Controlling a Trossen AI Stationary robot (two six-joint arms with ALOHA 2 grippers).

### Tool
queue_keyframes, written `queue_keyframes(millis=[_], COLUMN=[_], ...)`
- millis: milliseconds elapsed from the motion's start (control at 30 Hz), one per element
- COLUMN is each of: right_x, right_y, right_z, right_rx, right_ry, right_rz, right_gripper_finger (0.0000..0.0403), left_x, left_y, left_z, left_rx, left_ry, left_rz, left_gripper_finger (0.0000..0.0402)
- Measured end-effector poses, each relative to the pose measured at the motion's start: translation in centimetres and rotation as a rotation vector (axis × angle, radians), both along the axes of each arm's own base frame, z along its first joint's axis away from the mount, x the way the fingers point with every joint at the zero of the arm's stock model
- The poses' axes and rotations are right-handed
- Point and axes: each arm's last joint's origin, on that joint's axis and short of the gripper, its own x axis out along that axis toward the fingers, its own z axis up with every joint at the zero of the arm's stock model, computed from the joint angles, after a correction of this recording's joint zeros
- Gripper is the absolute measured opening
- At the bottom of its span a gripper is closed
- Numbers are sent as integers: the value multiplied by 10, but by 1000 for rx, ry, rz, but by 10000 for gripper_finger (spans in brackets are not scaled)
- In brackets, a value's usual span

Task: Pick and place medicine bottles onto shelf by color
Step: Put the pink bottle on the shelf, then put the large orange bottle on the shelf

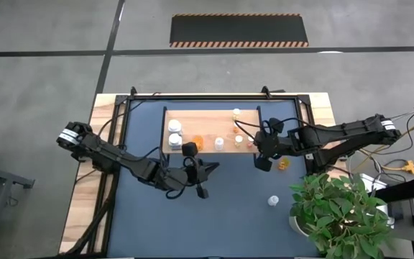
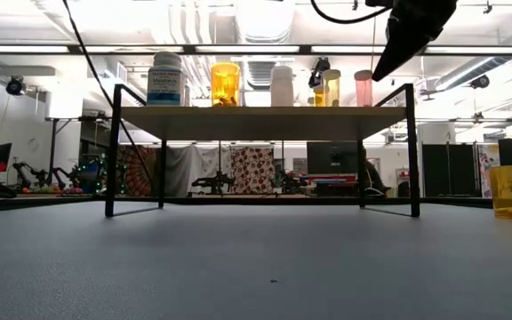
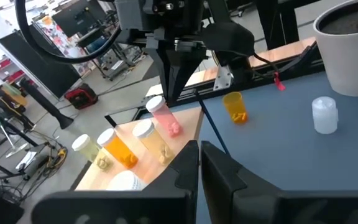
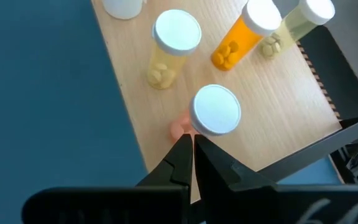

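The light-wood shelf (image 1: 207, 121) in its black frame stands at the table's far middle. Several bottles stand on it: white ones (image 1: 174, 134) at its left end, an orange one (image 2: 225, 84), pale yellow ones (image 4: 169, 46) and a pink one with a white cap (image 4: 214, 112) near its right end. My right gripper (image 4: 192, 146) is shut, empty, over the shelf's right end right beside the pink bottle. My left gripper (image 3: 200, 163) is shut and empty over the blue table (image 1: 228, 223), in front of the shelf. My right gripper's shut fingertips (image 4: 184, 144) point down beside the upper part of the pink bottle (image 4: 179, 129), which stands upright on the shelf board. Whether they touch it, I cannot tell.
An orange bottle (image 1: 284, 165) and a white-capped bottle (image 1: 272, 200) stand on the table to the right of the shelf. A green potted plant (image 1: 340, 212) fills the near right corner. The table in front of the shelf is open blue surface.
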Motion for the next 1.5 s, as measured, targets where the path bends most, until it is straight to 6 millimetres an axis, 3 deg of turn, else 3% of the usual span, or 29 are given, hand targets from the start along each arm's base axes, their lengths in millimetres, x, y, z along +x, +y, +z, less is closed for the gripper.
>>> queue_keyframes(millis=[333,633,1033,1233,1500], right_x=[-1,-6,-34,-40,-48], right_y=[1,3,8,22,26], right_z=[1,22,28,18,-22], right_rx=[24,103,319,441,460], right_ry=[16,24,55,113,230], right_rz=[10,42,-28,25,-94], right_gripper_finger=[9,9,8,8,8], left_x=[-1,-4,-26,-45,-58], left_y=[0,-4,-16,-16,-12], left_z=[-3,0,17,25,26], left_rx=[2,21,137,129,150], left_ry=[8,8,12,-19,-18], left_rz=[0,-20,-107,-133,-144], left_gripper_finger=[0,0,0,0,0])
